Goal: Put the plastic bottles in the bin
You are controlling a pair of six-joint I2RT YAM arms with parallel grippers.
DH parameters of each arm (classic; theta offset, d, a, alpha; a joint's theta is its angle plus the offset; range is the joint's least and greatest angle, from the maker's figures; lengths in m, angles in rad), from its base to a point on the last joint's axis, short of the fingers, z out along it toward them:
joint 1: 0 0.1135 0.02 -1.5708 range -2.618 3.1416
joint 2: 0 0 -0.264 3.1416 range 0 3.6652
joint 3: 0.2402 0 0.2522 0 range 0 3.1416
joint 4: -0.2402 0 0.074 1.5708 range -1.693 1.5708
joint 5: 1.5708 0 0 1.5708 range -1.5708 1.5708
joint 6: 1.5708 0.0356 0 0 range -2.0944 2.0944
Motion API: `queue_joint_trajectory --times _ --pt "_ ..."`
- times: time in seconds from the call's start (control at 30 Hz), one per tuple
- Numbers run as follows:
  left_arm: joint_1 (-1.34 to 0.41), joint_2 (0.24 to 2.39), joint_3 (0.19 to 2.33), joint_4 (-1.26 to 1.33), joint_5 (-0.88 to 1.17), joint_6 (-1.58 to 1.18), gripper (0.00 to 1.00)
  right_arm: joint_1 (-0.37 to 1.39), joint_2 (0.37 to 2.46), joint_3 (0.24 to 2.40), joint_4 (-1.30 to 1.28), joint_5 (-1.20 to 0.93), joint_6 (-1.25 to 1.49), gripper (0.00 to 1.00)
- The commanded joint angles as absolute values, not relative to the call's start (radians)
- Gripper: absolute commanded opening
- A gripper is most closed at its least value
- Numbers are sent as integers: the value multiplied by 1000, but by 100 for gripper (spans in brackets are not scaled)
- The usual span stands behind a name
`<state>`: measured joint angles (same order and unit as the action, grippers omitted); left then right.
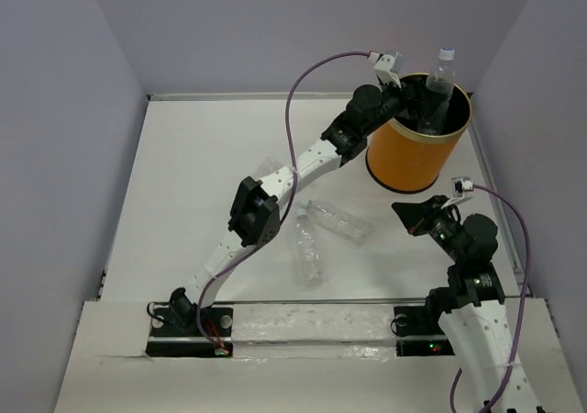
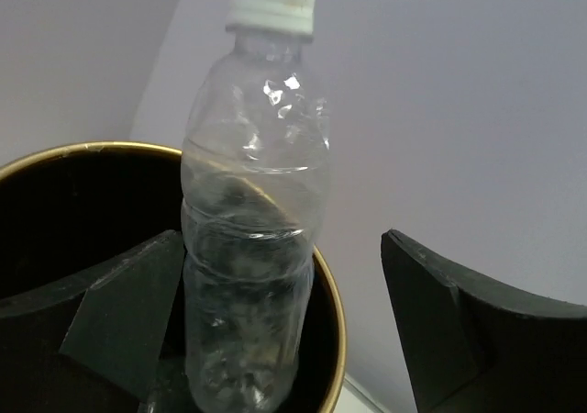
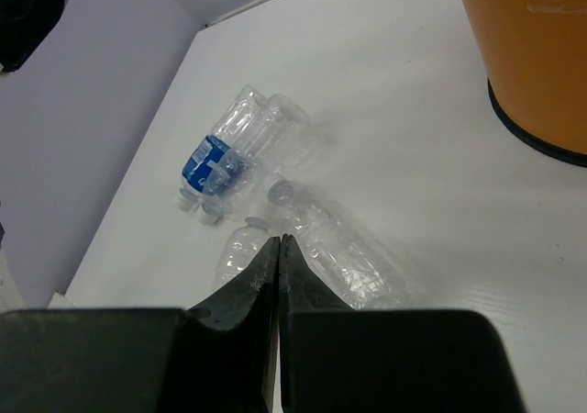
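Observation:
A clear plastic bottle [image 1: 439, 87] with a white cap stands upright inside the orange, gold-rimmed bin [image 1: 408, 161], its upper half above the rim. My left gripper [image 1: 415, 101] is open at the bin's mouth. In the left wrist view the bottle [image 2: 252, 248] stands between the wide-spread fingers [image 2: 119, 312], next to the left one and well clear of the right one, over the bin rim [image 2: 332, 321]. My right gripper [image 3: 279, 240] is shut and empty above the table. Beyond it lie a blue-labelled bottle [image 3: 215, 161] and several clear ones [image 3: 348, 257].
Loose bottles lie mid-table [image 1: 335, 220] [image 1: 309, 259], and one [image 1: 271, 168] is partly hidden under the left arm. The bin's orange wall [image 3: 532, 55] is close on the right gripper's right. White walls enclose the table at the back and on both sides.

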<state>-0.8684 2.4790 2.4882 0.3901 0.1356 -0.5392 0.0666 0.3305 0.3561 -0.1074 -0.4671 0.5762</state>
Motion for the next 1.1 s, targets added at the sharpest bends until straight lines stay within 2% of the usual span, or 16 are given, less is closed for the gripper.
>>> queue_joint_trajectory --times 0.0,0.13,0.2,0.37,0.47,0.53,0.6,0.7,0.87,0.97,1.07 --pt "-865 2404 2531 483 143 -471 99 69 373 376 -12 -514 563 4" --pt "-864 2272 2523 361 157 -352 99 69 455 425 29 -572 528 12" --pt "-858 2185 2432 286 143 -324 99 69 503 437 37 -594 508 17" --pt "-850 1775 1897 207 38 -334 99 106 581 454 86 -606 508 27" --pt "-851 1544 1533 163 17 -386 99 193 647 488 72 -546 474 41" --pt "-853 1391 1308 92 -30 -428 99 306 725 518 43 -464 424 54" --pt "-854 1298 1185 7 -58 -492 99 421 790 569 32 -401 365 67" --pt "-856 1132 996 -122 -89 -572 99 483 934 650 6 -316 310 79" --pt "-854 953 787 -227 -83 -725 99 524 1155 823 -162 -232 158 86" --pt "-854 949 729 -229 -36 -761 99 535 1326 919 -254 -183 94 88" --pt "-854 985 706 -201 -17 -765 99 544 1399 959 -281 -187 69 88"
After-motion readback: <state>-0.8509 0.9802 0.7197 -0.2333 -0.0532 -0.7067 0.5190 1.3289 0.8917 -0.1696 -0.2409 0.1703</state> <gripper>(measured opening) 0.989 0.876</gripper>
